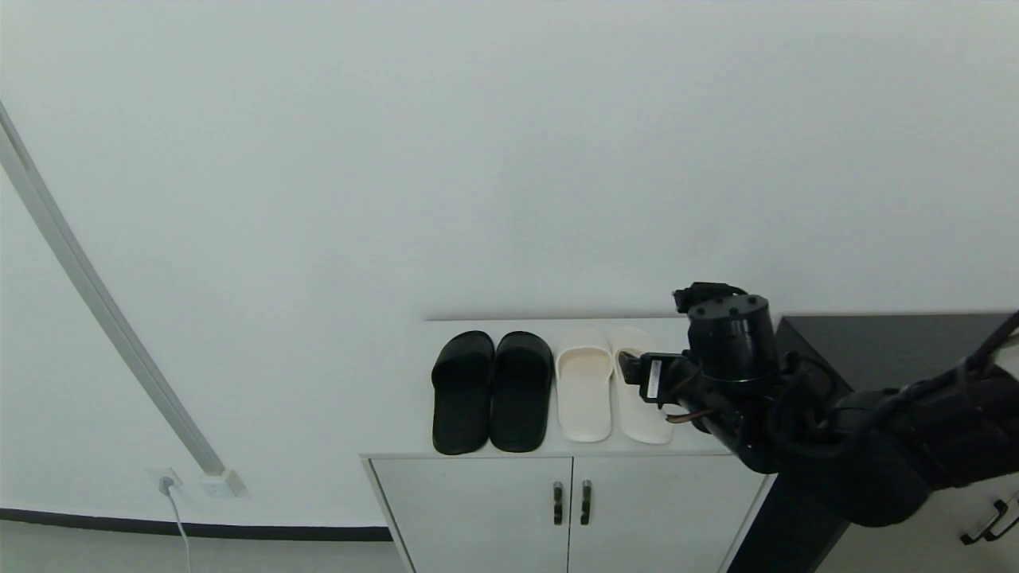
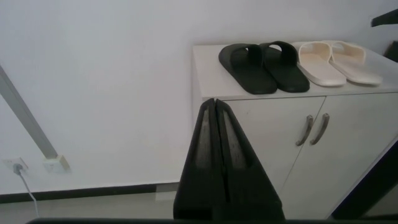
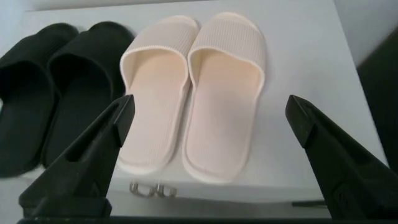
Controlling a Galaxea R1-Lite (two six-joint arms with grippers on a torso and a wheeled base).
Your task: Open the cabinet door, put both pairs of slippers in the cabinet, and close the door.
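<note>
Hovering over the cabinet point(image 1: 410, 398) top, the robot's right claw point(image 3: 210, 107) is spread wide with nothing held, its two dark fingers point(image 3: 93, 162) framing the pair of cream slippers point(image 3: 221, 93) that lies side by side directly beneath it. Whether the fingers touch the footwear cannot be told. Just beyond the claw's left-hand finger sits the pair of black slippers point(image 3: 68, 93), also side by side and touching the cream pair, all four pointing toes-first toward the white wall point(image 1: 509, 159) behind the claw. Below and in front of the right claw, the cabinet's two doors point(image 1: 478, 509) are shut, their slim vertical handles point(image 1: 557, 503) meeting at the centre seam. On the claw's other side, a dark counter point(image 1: 876, 342) abuts the cabinet. The left claw point(image 2: 215, 106) hangs lower down and well to the side, its fingers pressed together and empty, with the cabinet's front corner ahead of it and a wall socket point(image 2: 17, 167) near the floor off to its left.
</note>
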